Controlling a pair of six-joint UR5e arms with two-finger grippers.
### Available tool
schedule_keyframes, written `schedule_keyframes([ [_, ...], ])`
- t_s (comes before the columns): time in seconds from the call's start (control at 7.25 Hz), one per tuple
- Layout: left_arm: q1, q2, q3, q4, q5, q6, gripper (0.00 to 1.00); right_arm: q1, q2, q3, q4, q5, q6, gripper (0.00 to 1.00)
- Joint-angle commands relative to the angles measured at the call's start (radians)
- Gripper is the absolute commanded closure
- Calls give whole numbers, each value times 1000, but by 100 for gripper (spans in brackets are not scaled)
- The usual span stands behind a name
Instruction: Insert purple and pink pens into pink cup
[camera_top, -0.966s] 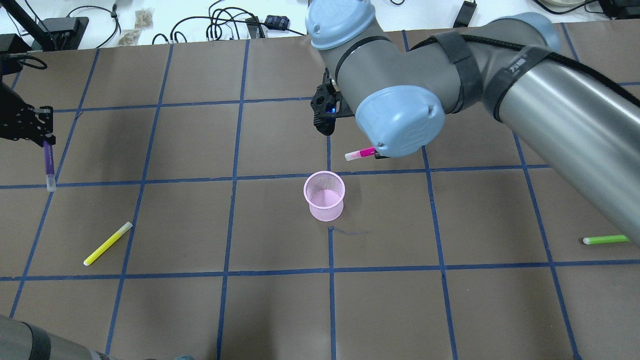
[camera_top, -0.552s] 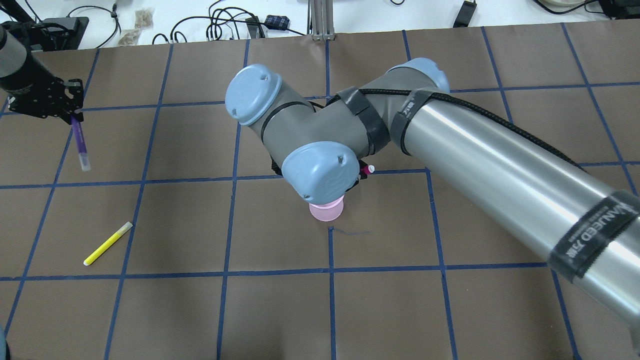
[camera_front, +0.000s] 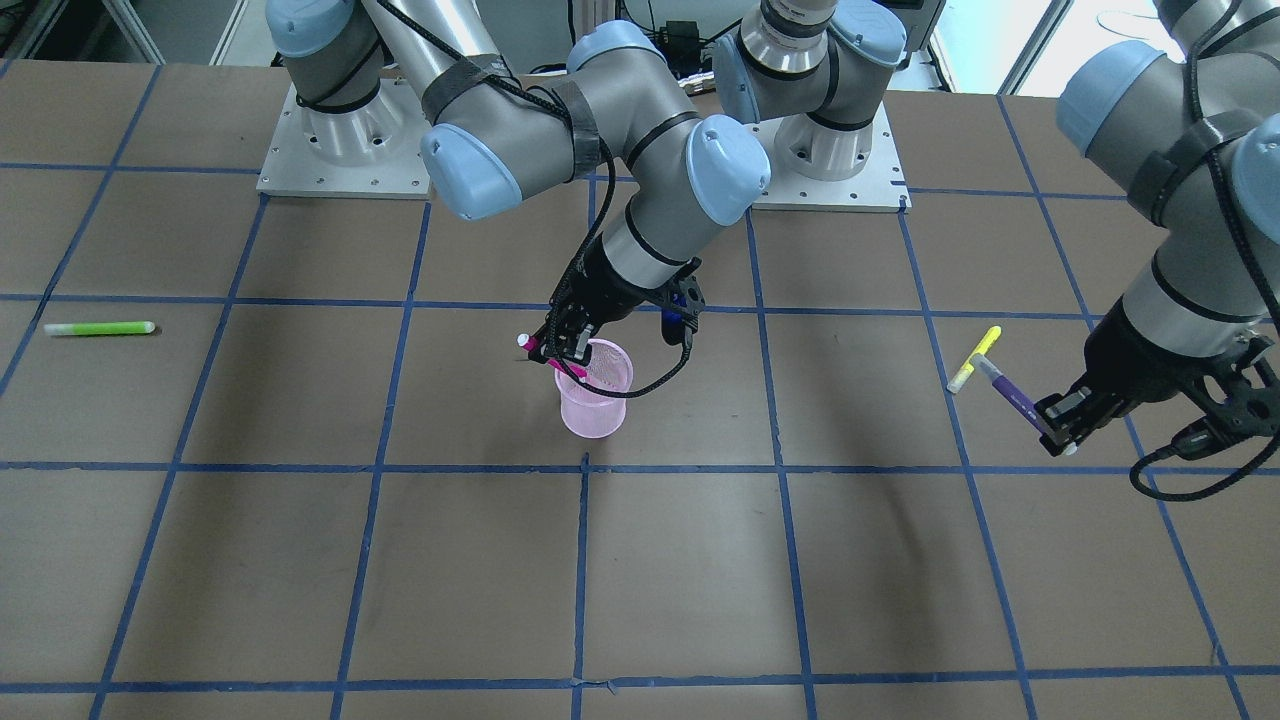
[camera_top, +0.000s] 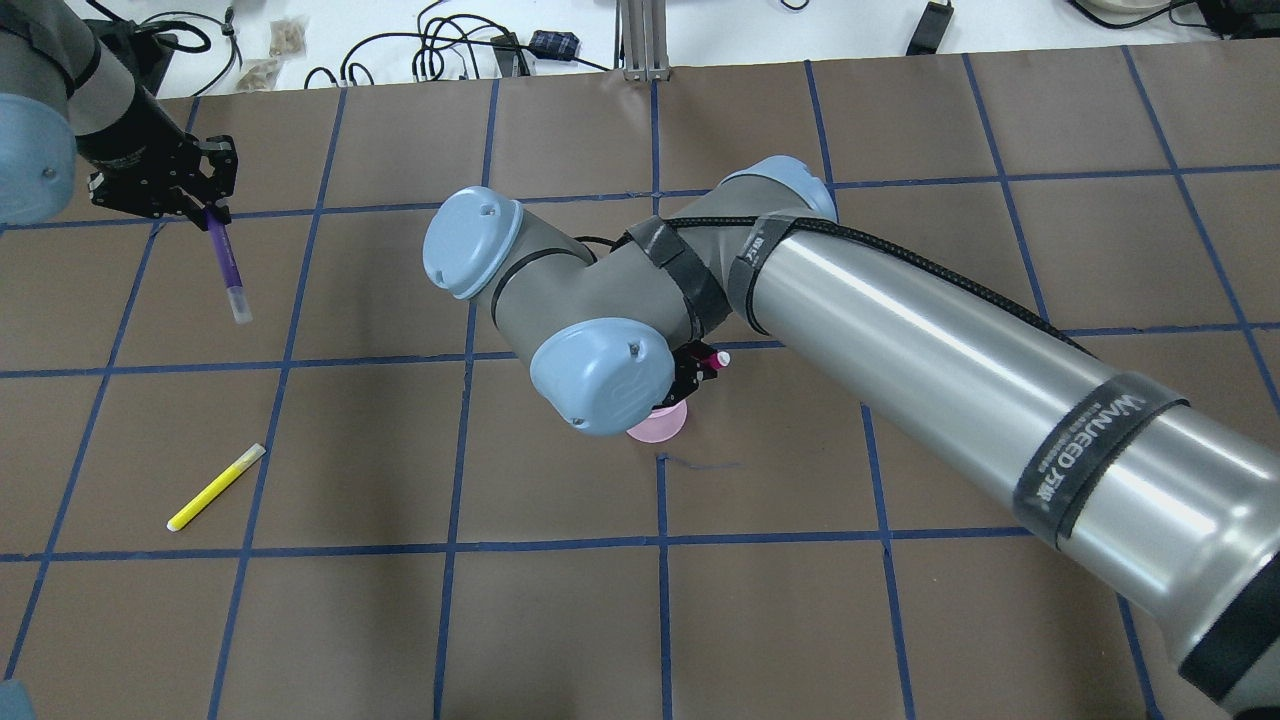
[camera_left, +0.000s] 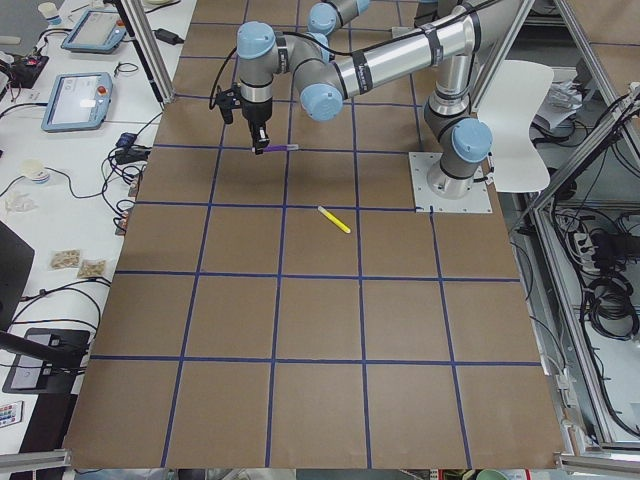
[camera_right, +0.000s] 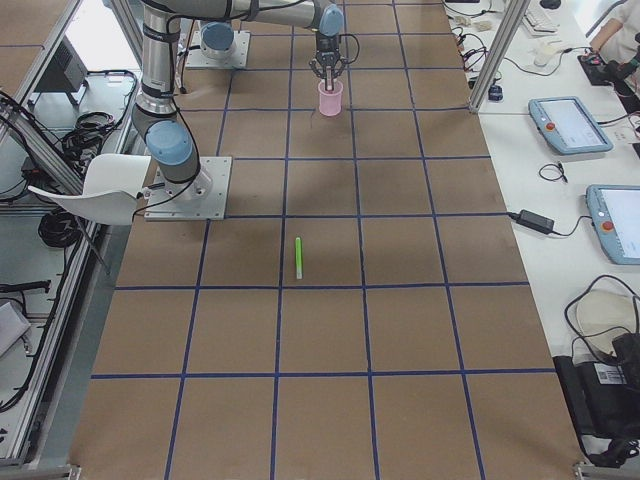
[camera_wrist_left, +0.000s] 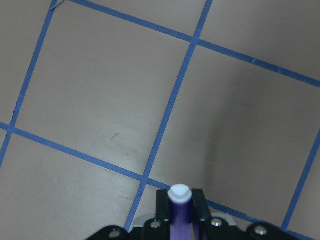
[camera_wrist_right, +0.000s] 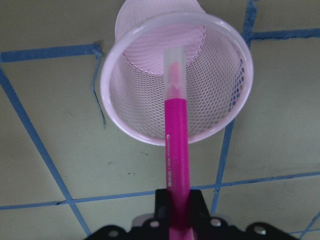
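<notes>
The pink mesh cup stands upright near the table's middle. My right gripper is shut on the pink pen and holds it tilted over the cup's rim. In the right wrist view the pink pen points into the cup's open mouth. My left gripper is shut on the purple pen and holds it in the air at the far left, roughly level. The purple pen also shows in the front view and the left wrist view. The right arm hides most of the cup from overhead.
A yellow pen lies on the table at the left, below the left gripper. A green pen lies at the far right of the table. Blue tape lines grid the brown table. Cables lie beyond the far edge.
My right arm swung the pink pen from behind the cup to over its mouth. My left gripper carried the purple pen farther from me and slightly toward the middle.
</notes>
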Motion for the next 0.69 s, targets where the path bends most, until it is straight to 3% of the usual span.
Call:
schedule_keyframes([
  [0.0, -5, -8, -5, 1, -5, -73, 100, 0, 3, -1, -2, 4, -9, 21],
  [0.14, -12, -16, -2, 4, -6, -99, 100, -6, -2, -3, -2, 7, -11, 6],
  [0.55, -139, -11, -5, 116, -2, -275, 100, -137, -110, -49, 20, 80, -46, 7],
])
